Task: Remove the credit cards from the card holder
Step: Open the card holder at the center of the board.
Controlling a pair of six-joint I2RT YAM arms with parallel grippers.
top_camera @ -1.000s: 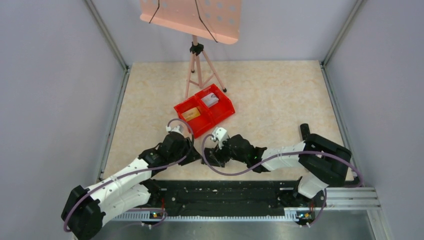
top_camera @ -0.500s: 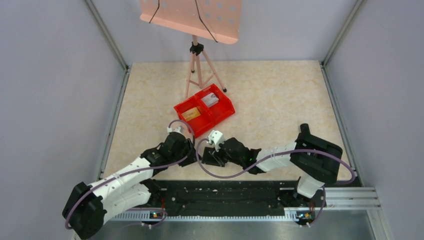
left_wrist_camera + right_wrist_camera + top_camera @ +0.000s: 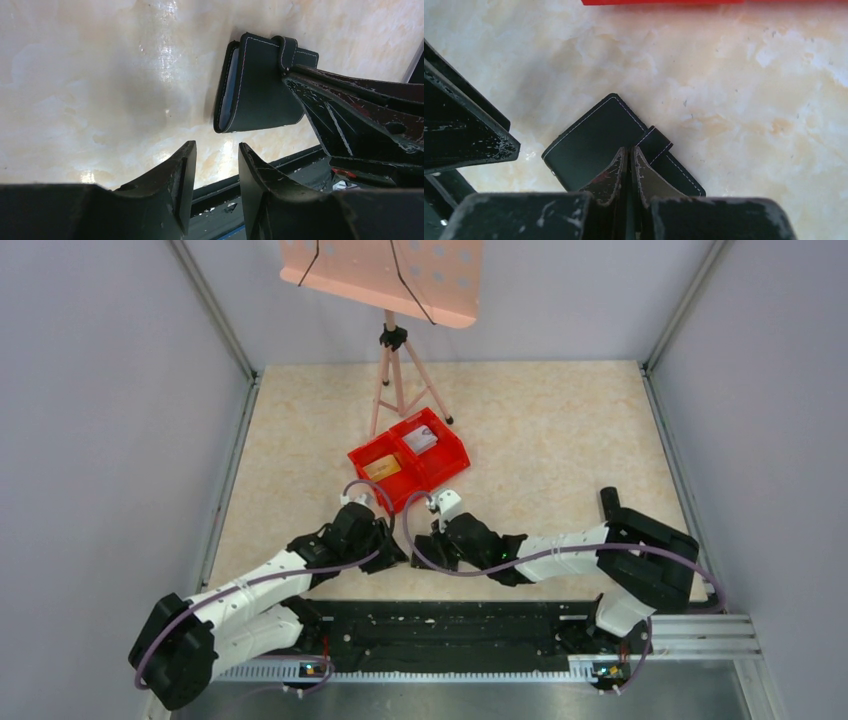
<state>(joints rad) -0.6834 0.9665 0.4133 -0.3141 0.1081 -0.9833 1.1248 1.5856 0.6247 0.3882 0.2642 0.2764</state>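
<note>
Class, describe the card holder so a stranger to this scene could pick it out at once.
On the beige table, find the red bin near the middle. Just below it in the top view, on the tabletop, lies the card holder. Unlike the bright open bin, it is a flat black folded case with pale stitching and a side tab.

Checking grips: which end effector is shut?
The right end effector, jaws pressed together over the card holder; the left end effector shows a clear gap.
</note>
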